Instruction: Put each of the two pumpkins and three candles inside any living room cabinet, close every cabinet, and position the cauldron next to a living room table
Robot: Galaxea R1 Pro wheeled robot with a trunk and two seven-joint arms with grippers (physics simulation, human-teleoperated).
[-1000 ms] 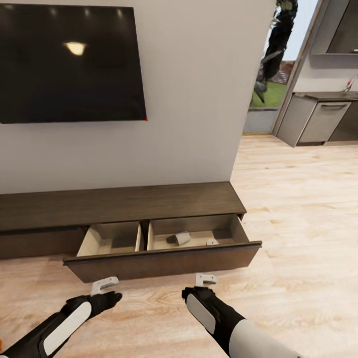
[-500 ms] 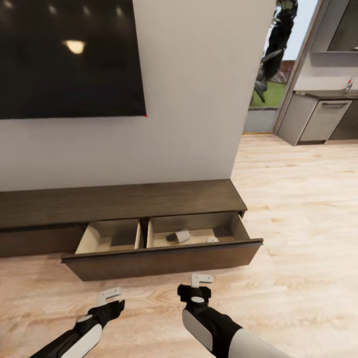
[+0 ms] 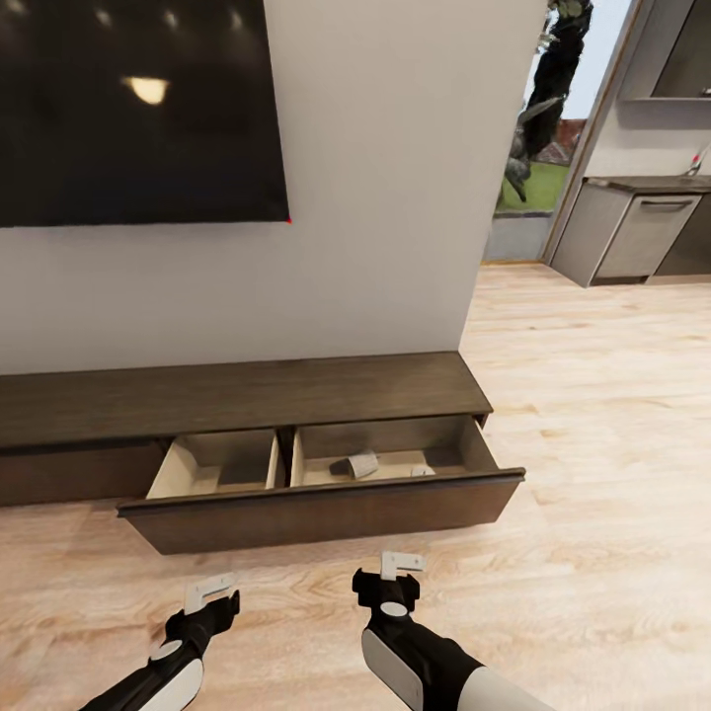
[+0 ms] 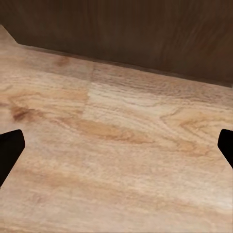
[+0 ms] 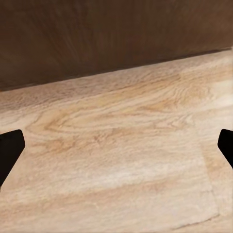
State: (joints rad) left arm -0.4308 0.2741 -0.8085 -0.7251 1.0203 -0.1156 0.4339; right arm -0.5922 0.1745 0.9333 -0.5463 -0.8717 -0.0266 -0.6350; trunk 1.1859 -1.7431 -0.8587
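The long dark-brown cabinet (image 3: 237, 395) stands against the wall with its wide drawer (image 3: 326, 509) pulled out. In the drawer's right beige compartment a pale candle (image 3: 357, 465) lies on its side, with a small pale item (image 3: 422, 472) beside it. The left compartment (image 3: 212, 464) looks bare. My left gripper (image 3: 209, 592) and right gripper (image 3: 400, 565) hover low over the floor, just short of the drawer front, both open and holding nothing. Each wrist view faces the drawer front (image 4: 145, 29) (image 5: 116, 39) with dark fingertips (image 4: 9, 150) (image 5: 9, 150) far apart. The pumpkins are out of view.
A black TV (image 3: 138, 109) hangs on the white wall above the cabinet. Light wood floor (image 3: 592, 444) stretches to the right towards grey kitchen cupboards (image 3: 642, 237) and an opening onto greenery (image 3: 538, 148).
Both arms have drawn back towards me, away from the drawer front, the left one more. The view has shifted slightly. The drawer stays open with the candle inside.
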